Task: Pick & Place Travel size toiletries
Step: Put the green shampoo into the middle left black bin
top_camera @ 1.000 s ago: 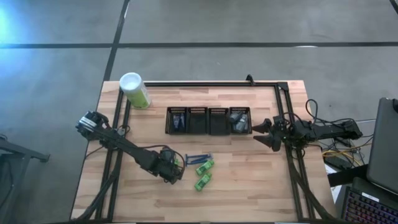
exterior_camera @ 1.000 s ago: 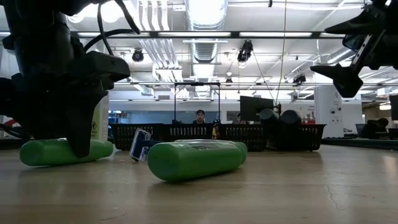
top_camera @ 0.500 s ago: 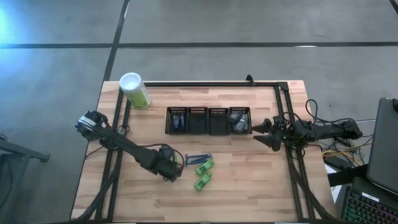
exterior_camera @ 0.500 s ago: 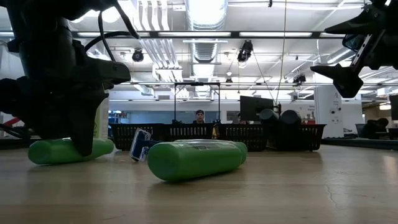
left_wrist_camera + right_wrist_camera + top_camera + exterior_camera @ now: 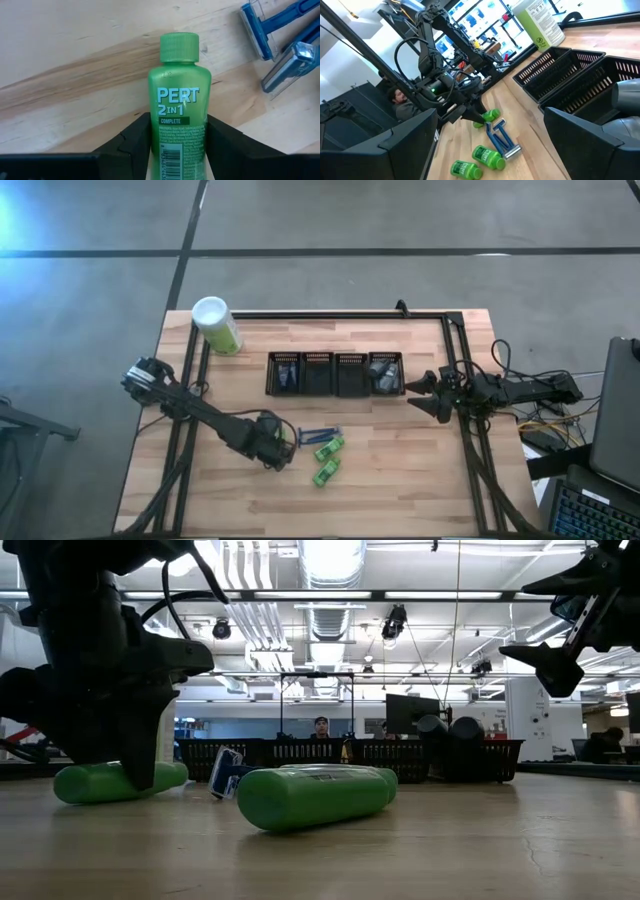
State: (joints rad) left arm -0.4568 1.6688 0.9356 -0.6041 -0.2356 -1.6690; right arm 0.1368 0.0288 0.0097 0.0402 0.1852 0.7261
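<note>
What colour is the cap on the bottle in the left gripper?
Bright green, like the bottle itself; the left wrist view shows the cap best.

Four bins (image 5: pixel 336 374) stand in a row mid-table, with the canister (image 5: pixel 217 325) at the far left corner. Nearer than the bins lie the razors (image 5: pixel 318 434); nearer still lie two bottles (image 5: pixel 327 460), one nearer than the other. Left of the razors a third bottle (image 5: pixel 180 110) lies on the table (image 5: pixel 400 470) between the left gripper's (image 5: pixel 278 448) fingers (image 5: pixel 127 145). The right gripper (image 5: pixel 420 395) hangs right of the bins.
</note>
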